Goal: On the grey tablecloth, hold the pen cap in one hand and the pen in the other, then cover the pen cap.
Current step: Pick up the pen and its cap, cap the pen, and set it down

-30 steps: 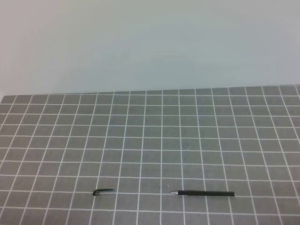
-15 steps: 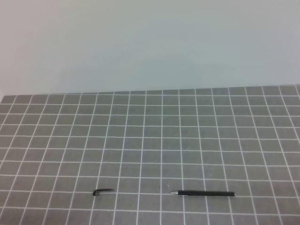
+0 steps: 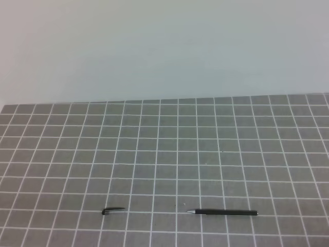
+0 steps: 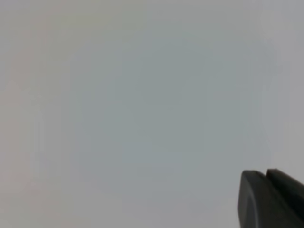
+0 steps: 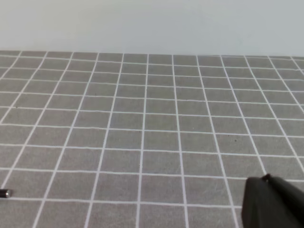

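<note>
Tools first: I see my left tool (image 4: pixel 271 199) pressed together before a blank wall, my right tool (image 5: pixel 273 202) likewise closed above the grey tablecloth (image 3: pixel 205 149). Pen cap (image 3: pixel 113 210) and pen (image 3: pixel 223 212) lie apart near its front edge.

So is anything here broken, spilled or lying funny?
Nothing looks broken or spilled. The only odd bit is that the pen cap is off the pen. It lies by itself to the pen's left on the grey tablecloth, and the pen's silvery tip points toward it. Both lie flat, near the cloth's front edge.
</note>
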